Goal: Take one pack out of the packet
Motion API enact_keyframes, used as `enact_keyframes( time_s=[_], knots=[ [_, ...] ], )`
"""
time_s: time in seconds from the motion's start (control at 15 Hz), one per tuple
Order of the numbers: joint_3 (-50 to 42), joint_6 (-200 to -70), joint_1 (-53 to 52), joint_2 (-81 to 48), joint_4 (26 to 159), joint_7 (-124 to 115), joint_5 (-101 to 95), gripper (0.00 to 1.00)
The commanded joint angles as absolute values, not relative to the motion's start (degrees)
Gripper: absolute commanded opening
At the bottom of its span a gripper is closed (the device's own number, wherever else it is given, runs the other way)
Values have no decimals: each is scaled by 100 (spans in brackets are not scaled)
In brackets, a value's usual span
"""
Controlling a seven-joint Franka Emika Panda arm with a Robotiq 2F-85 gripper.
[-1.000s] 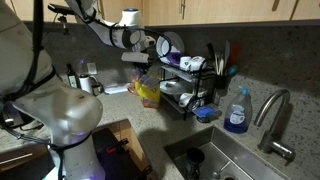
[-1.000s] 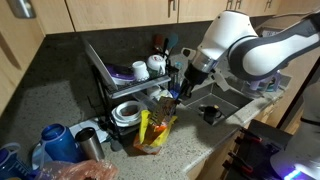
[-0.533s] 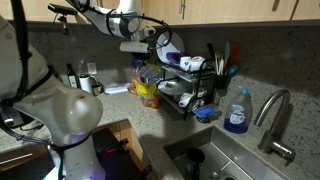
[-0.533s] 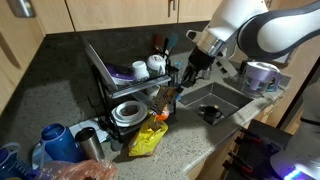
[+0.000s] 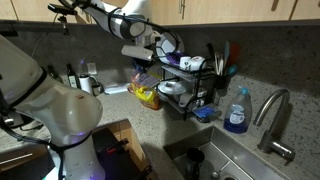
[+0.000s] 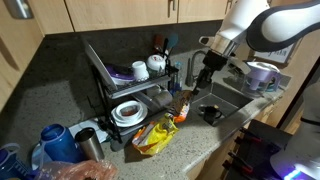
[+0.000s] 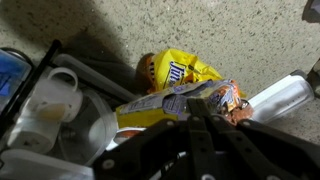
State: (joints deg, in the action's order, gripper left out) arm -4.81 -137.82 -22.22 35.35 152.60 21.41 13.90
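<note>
Your claw (image 6: 201, 80) grips the pack (image 6: 183, 107), hanging above the counter; the packet (image 6: 154, 136) lies below, beside the rack (image 6: 120, 88). Removal looks nearly done; what's left is carrying it clear

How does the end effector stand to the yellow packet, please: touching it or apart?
Apart. In an exterior view the end effector, holding the pack, hangs well above the packet lying on the counter.
</note>
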Motion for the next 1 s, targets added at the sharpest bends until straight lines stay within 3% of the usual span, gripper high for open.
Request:
enact_keyframes(
  time_s=[0.0,0.93],
  knots=[
    [-840,-13630,-2121,3851,15737,2538,1795,0],
    [-839,-13709,-1349,2906,15969,2220,1609,0]
  ],
)
